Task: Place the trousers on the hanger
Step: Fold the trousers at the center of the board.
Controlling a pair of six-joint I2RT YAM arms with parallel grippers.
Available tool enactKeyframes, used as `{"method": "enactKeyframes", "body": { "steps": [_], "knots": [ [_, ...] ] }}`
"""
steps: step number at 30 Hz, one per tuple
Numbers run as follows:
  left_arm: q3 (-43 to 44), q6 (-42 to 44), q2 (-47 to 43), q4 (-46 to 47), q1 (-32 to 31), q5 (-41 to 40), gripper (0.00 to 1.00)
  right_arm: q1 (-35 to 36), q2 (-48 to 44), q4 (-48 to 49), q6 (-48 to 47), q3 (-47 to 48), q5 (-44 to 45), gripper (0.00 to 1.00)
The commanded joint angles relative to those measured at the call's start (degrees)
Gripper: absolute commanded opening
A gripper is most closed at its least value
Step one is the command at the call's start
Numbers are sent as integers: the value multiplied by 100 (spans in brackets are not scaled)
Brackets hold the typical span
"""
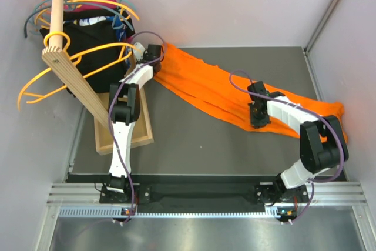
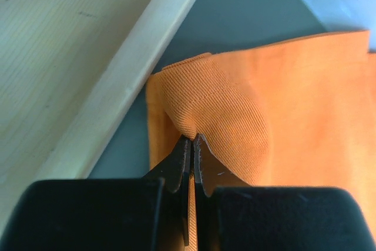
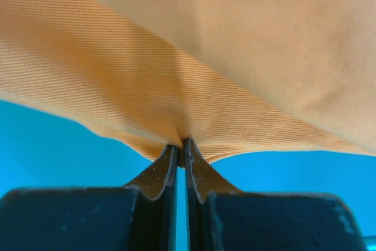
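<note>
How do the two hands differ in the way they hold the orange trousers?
The left hand pinches the trousers at their far end, beside a wooden board; the right hand pinches their near edge partway along. The left arm stretches forward; the right arm is folded back. Both hands are shut on the cloth.

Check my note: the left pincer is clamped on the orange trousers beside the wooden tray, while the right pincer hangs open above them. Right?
No: the right pincer is shut on a fold of the trousers, as the right wrist view shows. The left pincer is clamped on them beside the wooden tray.
</note>
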Motion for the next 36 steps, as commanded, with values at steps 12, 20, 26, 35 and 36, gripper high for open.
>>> {"method": "enactKeyframes", "body": {
  "steps": [12,20,26,35,36],
  "knots": [
    [-42,183,-512,-169,358,-321,0,-102,-415,-857,562,-699,-652,0],
    [1,132,-574,-423,393,-742,0,-137,77,-690,579,-725,-757,0],
    [62,290,-575,-160,402,-945,0,-181,121,-725,614,-813,-766,0],
    [20,132,-644,297,420,-497,0,-198,-176,-901,658,-813,-819,0],
    [-42,106,-740,359,411,-436,0,-198,-264,-857,719,-865,-801,0]
  ]
}}
